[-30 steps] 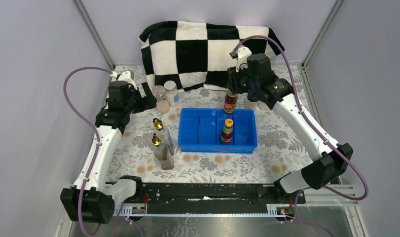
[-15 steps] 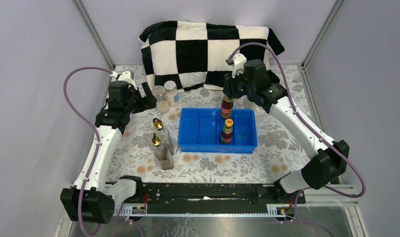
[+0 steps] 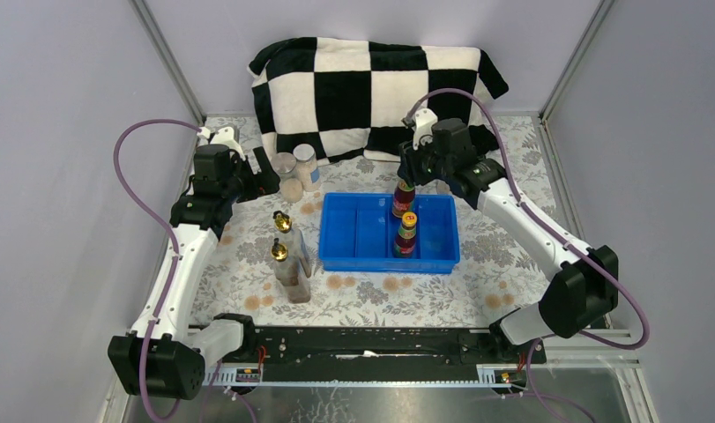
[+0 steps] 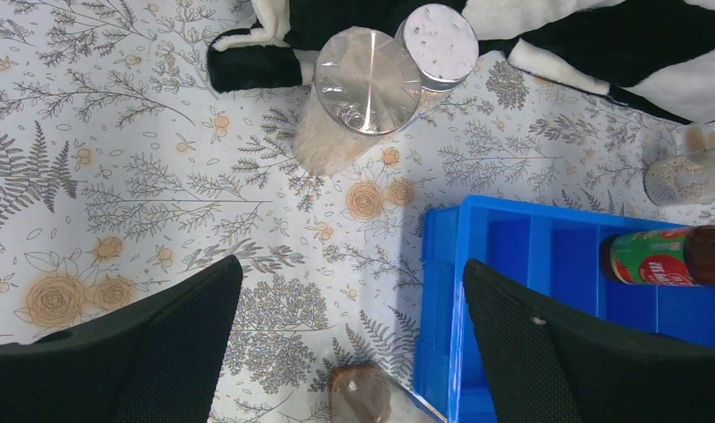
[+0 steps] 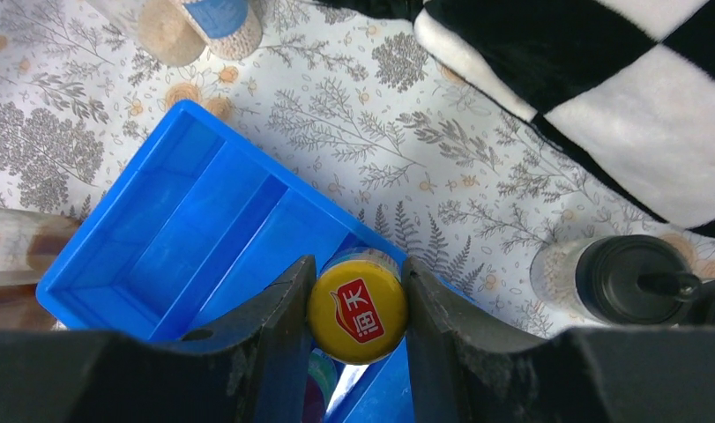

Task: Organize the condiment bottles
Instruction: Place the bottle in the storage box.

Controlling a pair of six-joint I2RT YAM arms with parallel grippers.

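My right gripper [image 3: 405,179] [image 5: 357,280] is shut on the yellow cap [image 5: 357,315] of a red-brown sauce bottle [image 3: 402,201], holding it upright over the back edge of the blue tray [image 3: 353,261]. The second sauce bottle [image 3: 406,236] stands in the tray's third compartment from the left. My left gripper [image 3: 264,179] [image 4: 352,273] is open and empty, above the table left of the tray. Two grey-lidded jars [image 3: 286,165] [image 4: 367,69] stand just ahead of it. Two gold-topped bottles [image 3: 283,222] stand left of the tray. A black-capped shaker [image 5: 631,278] stands behind the tray, another beside it.
A black-and-white checkered cloth [image 3: 371,88] lies bunched at the back of the table, touching the jars. The tray's two left compartments [image 5: 204,229] hold nothing. Grey walls and a metal frame close in the table's sides.
My right gripper has lowered the sauce bottle over the tray's back edge. The left arm has not moved.
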